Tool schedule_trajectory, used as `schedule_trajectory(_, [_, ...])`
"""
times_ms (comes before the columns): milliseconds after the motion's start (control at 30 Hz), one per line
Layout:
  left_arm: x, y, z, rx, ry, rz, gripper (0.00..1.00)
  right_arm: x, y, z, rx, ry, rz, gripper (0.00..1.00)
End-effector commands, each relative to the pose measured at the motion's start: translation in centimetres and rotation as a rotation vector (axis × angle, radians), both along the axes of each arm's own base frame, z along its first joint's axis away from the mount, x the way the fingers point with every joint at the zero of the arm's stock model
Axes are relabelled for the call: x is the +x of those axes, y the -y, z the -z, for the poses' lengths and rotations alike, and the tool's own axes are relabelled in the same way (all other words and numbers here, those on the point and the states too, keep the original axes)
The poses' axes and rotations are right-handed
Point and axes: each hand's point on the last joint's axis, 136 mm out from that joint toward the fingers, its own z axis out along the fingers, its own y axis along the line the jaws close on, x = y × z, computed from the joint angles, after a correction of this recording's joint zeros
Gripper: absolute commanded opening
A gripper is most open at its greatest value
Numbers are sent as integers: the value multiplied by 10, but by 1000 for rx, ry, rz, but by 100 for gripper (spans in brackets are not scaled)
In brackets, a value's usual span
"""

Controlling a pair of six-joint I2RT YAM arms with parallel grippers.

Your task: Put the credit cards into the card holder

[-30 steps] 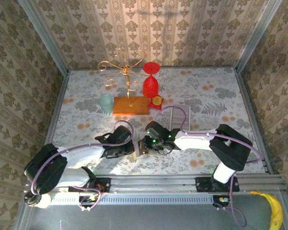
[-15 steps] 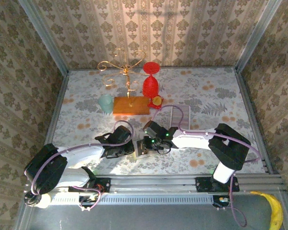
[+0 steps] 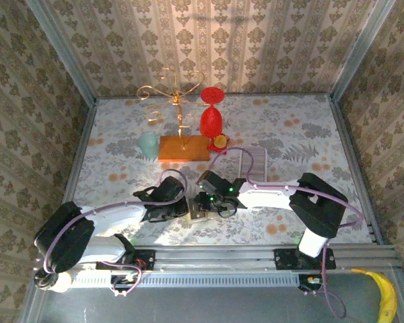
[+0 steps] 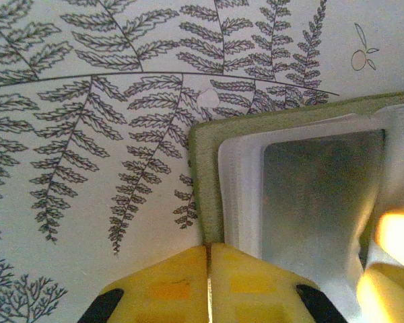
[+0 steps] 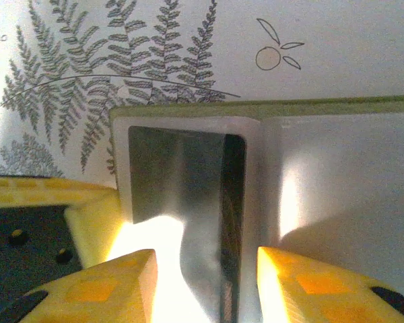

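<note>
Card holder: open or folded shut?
Open: the card holder lies spread, inner pocket panels showing either side of its fold.

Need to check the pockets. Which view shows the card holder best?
Right wrist: the card holder lies open across the frame, both clear pockets facing the camera. Left wrist shows one green-edged corner with a pocket; the top view gives a small, distant patch.

The card holder lies open and flat, olive-green at the rim with clear plastic pockets inside. Its edge is pinched at the tips of the closed left gripper. A glossy grey card sits in the left pocket, square to the rim. It lies just ahead of the right gripper, and its near end reaches between the parted fingers.
</note>
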Motion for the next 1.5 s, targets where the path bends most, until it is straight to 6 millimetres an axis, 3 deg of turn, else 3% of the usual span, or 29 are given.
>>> schedule_trajectory(0, [-21, -9, 19, 40, -76, 23, 8, -6, 19, -5, -49, 26, 36, 46])
schedule_trajectory(300, [-21, -8, 19, 35, -74, 26, 9, -13, 59, -1, -171, 63, 113, 50])
schedule_trajectory(533, [-21, -7, 19, 34, -73, 24, 9, -14, 57, 16, -224, 25, 104, 51])
schedule_trajectory(700, [-22, -9, 20, 37, -74, 25, 10, -14, 44, 23, -205, -4, 86, 51])
schedule_trajectory(1100, [-21, -16, 17, 50, -52, -4, 11, -7, -3, -5, 11, 37, 63, 50])
schedule_trajectory(1467, [-18, -26, 17, 51, -52, -58, 10, -9, -25, -18, 107, 50, 36, 46])
